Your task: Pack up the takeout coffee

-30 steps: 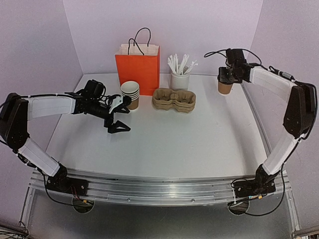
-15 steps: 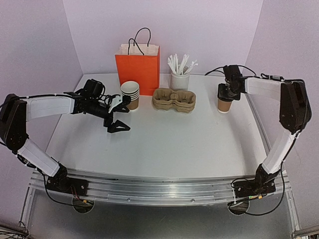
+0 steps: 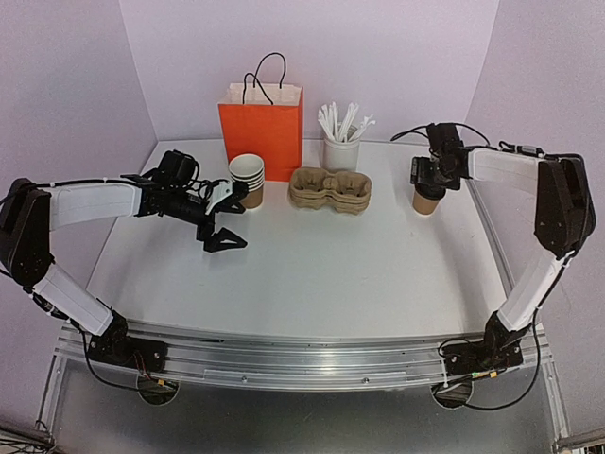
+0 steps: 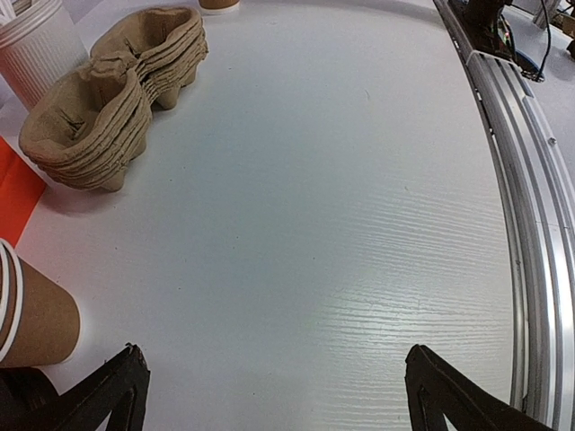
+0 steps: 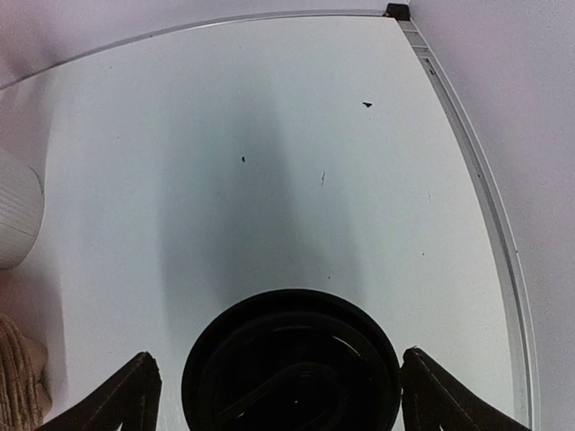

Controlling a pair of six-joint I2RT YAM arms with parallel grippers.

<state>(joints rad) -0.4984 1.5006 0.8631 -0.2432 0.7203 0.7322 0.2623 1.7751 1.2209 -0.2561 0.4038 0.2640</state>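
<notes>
The takeout coffee (image 3: 425, 201) stands upright on the table (image 3: 312, 274) near its right edge, toward the far right corner, directly under the right gripper. At the left, the left gripper (image 3: 230, 227) hovers over the left half of the table, its jaws spread wide with only bare tabletop between them. Just beyond it, toward the far edge, a stack of lidless paper cups (image 3: 248, 178) stands in front of an orange paper bag (image 3: 262, 130) with black handles, upright at the far edge. Right of the cups lies a stack of moulded pulp cup carriers (image 3: 330, 188), and behind them stands a white ribbed holder (image 3: 341, 151) full of thin white sticks. Further right, the right gripper (image 3: 427, 183) sits low over the coffee, pointing down, its fingers (image 5: 108, 400) straddling the black dome lid (image 5: 290, 359). The wrist view shows the jaws released. A strip of table shows between the lid and the finger on the left of that view, while the other finger is just beside the lid's rim, and I cannot tell if it touches. The cup's base rests on the table, well apart from the carriers
</notes>
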